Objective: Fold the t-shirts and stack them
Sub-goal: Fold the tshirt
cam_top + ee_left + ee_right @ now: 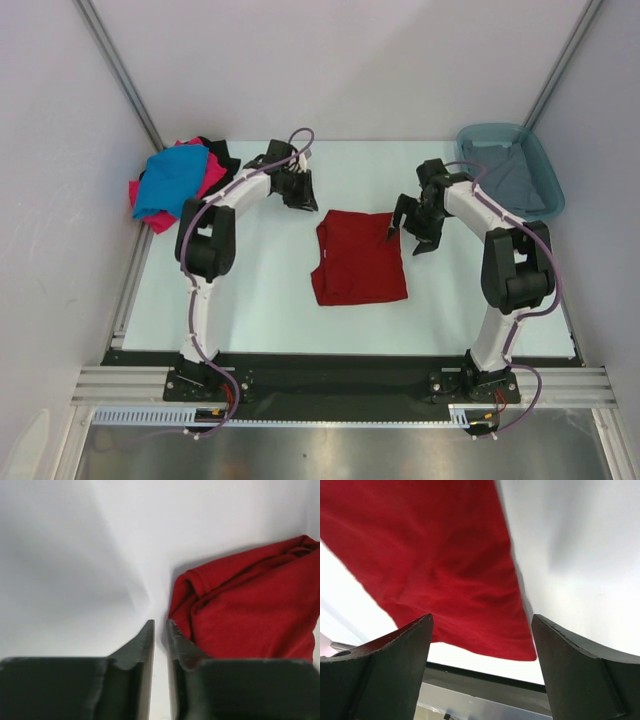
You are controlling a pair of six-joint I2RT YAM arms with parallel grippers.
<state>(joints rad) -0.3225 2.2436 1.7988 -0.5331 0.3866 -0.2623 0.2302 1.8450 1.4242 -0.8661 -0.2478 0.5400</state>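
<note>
Lying folded, the dark red t-shirt [360,258] has the left gripper [160,626] beside it, fingers nearly together, empty. The right gripper [482,617] gapes wide over its edge.

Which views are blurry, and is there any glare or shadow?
Left wrist view: the left fingers are out of focus, the dark red t-shirt is soft, with a faint shadow along its left edge. Right wrist view: right fingers fairly sharp, shirt mildly soft. Top view: sharp, evenly lit, dull sheen on the metal plate.
</note>
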